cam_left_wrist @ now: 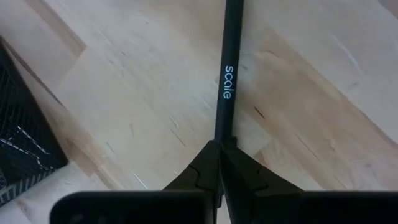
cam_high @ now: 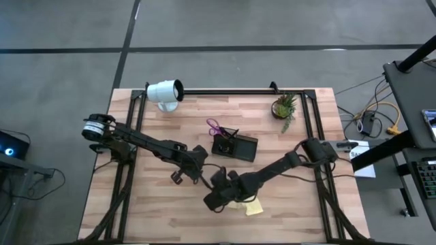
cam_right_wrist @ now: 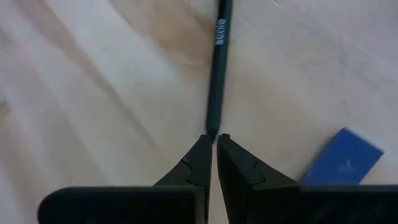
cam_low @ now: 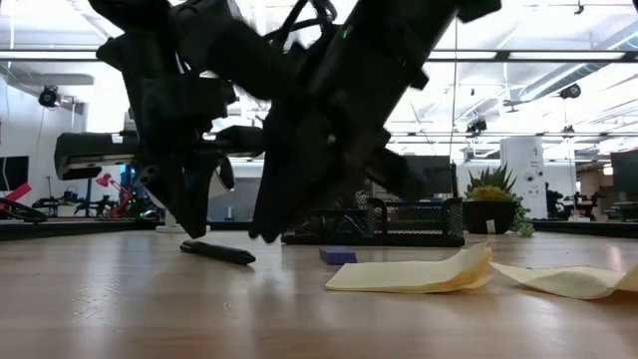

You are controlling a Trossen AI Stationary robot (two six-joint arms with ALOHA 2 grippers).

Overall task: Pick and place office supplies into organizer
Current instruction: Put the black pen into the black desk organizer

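Pinching pen [cam_left_wrist: 224, 93]: left gripper [cam_left_wrist: 219, 149] closed; right gripper [cam_right_wrist: 214, 140] closed on pen tip.

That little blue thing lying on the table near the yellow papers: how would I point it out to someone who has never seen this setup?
Start at the wooden table and find the black mesh organizer standing near its middle. In front of it, in the low view, lie curled yellow sticky notes; the small blue block sits flat just beside them. It is the only blue, thick rectangular piece, unlike the thin dark pen nearby.
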